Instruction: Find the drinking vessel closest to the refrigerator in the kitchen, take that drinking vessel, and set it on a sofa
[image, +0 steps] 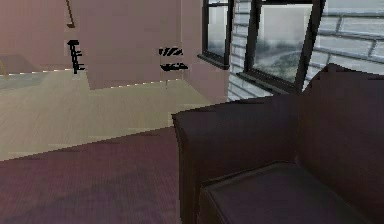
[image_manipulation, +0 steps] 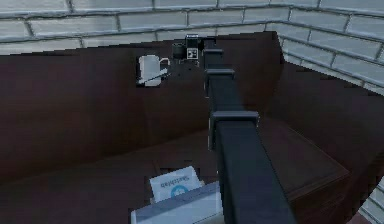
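Near the sofa (image_manipulation: 80, 110) back edge, the mug (image_manipulation: 152, 70) was at the jaws, their hold untellable; seemingly the placing step, next needing gentle lowering

Your arm (image_manipulation: 235, 140) stood extended far out, up the arm side view; the gripper (image_manipulation: 168, 66) pointed left at its tip, and whether it held anything was unclear.

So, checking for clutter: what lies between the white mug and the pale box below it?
Just bare dark sofa cushion, in the arm side view.
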